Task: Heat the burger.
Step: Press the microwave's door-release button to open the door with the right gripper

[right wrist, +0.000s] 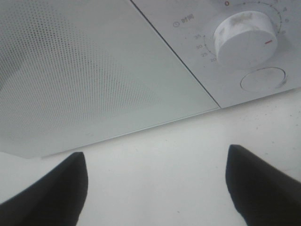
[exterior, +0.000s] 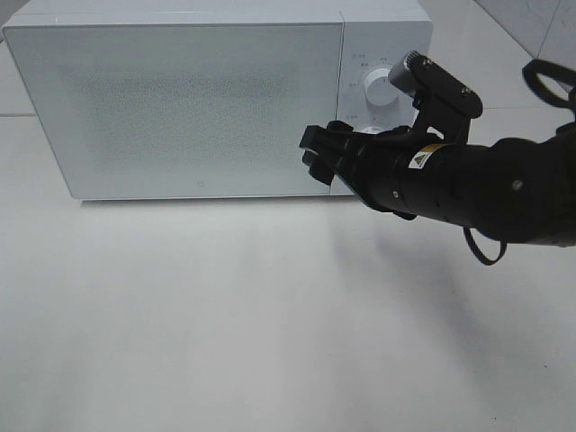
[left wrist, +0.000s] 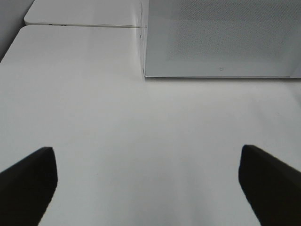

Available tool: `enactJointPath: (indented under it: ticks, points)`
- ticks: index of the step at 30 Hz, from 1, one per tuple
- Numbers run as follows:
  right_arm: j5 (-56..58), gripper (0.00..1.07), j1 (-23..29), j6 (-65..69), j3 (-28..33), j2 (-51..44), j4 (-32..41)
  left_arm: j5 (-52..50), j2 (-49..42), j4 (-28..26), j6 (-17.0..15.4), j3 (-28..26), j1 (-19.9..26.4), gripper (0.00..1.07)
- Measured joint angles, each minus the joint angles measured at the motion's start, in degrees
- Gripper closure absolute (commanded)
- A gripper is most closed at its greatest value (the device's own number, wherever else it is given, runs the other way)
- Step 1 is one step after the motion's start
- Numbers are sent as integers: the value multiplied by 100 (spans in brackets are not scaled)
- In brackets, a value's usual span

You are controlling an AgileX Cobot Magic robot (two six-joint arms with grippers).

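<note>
While the white microwave [exterior: 180,99] stood with its door [right wrist: 84,66] shut, the burger showed in none of the views; whether it lay inside could not be told. The right gripper [exterior: 313,148], jaws spread wide and holding nothing, hovered just before the door's lower right corner, near the seam to the control panel [right wrist: 202,66] with its timer dial [right wrist: 244,40] and round button [right wrist: 262,79]. The step in hand was probably working that panel. To do it well, the gripper should come square to one control, touch that alone, and press gently so the oven does not slide back. The left gripper [left wrist: 148,186], likewise spread and empty, hung well back from the oven, facing its left front corner. Open tabletop lay before the oven, giving both arms room to back away.
</note>
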Motion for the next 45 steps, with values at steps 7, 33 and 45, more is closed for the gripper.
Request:
enactJointPath:
  ticks: [7,33,45]
  points:
    - [1484,31,-550,-447,0,-848,-1100,0,0,0,0,0,0,9]
    - [6864,31,-985,-453,-80,-4120,-2939,0,0,0,0,0,0,9]
    - [7913,31,-985,-458,-80,-5518,-3272,0,0,0,0,0,0,9]
